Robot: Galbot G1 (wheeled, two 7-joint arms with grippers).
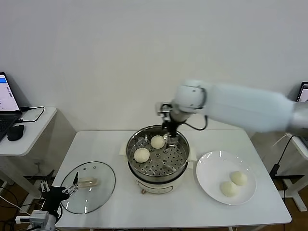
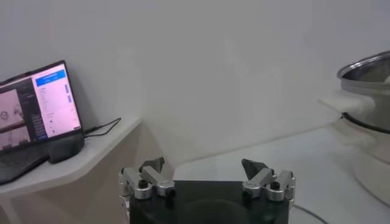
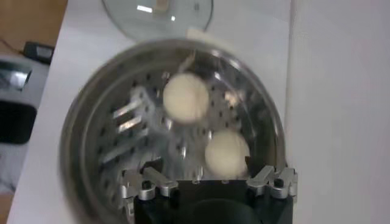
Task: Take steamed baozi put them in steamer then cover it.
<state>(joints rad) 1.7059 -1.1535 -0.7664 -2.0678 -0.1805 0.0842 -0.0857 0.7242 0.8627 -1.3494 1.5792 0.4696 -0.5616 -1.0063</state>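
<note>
The steamer [image 1: 180, 174] stands mid-table with two baozi on its perforated tray, one at the back [image 1: 157, 141] and one at the left [image 1: 141, 154]. Two more baozi [image 1: 238, 178] [image 1: 229, 188] lie on the white plate [image 1: 211, 166] to its right. My right gripper [image 1: 171, 136] hangs over the steamer's back rim. In the right wrist view it [image 3: 203, 165] is open, with a baozi [image 3: 226, 152] lying on the tray between its fingers, near one finger; the second baozi [image 3: 186, 97] lies farther off. My left gripper [image 1: 74, 185] [image 2: 203, 165] is open and empty, low at the front left.
The glass lid [image 1: 89, 186] with a cream handle lies flat at the table's front left, beside my left gripper; it also shows in the right wrist view [image 3: 157, 15]. A side desk with a laptop [image 2: 36, 112] and a mouse [image 1: 15, 132] stands at the far left.
</note>
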